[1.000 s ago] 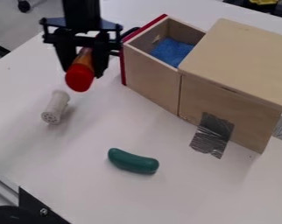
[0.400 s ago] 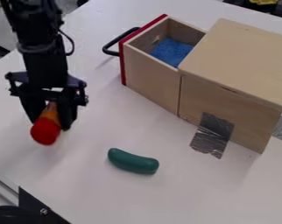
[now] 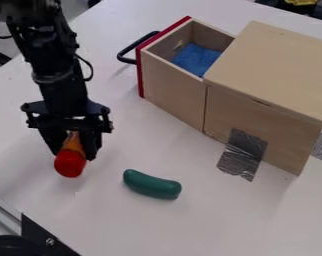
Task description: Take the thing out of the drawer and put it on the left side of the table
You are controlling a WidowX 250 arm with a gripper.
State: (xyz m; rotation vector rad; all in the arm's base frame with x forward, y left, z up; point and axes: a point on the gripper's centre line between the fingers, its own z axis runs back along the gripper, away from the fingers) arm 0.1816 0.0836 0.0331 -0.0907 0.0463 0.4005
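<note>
On the left side of the white table (image 3: 190, 225), the black gripper (image 3: 75, 154) hangs down, shut on an orange bottle with a red cap (image 3: 70, 164). The bottle's red end points toward the camera; whether it touches the table I cannot tell. The wooden drawer (image 3: 170, 95) with a red front stands pulled out of its box, up and to the right of the gripper. Inside the drawer lies a blue cloth-like piece (image 3: 196, 59).
A green pickle-shaped toy (image 3: 151, 184) lies right of the gripper. The wooden box (image 3: 264, 100) takes up the upper right, with silver tape (image 3: 242, 154) on its side. The drawer's black handle (image 3: 131, 50) juts out to the left.
The gripper, holding the bottle, has come down and toward the camera, first leftward, then slightly right. The white shaker-like object seen a second ago is now hidden around the arm.
</note>
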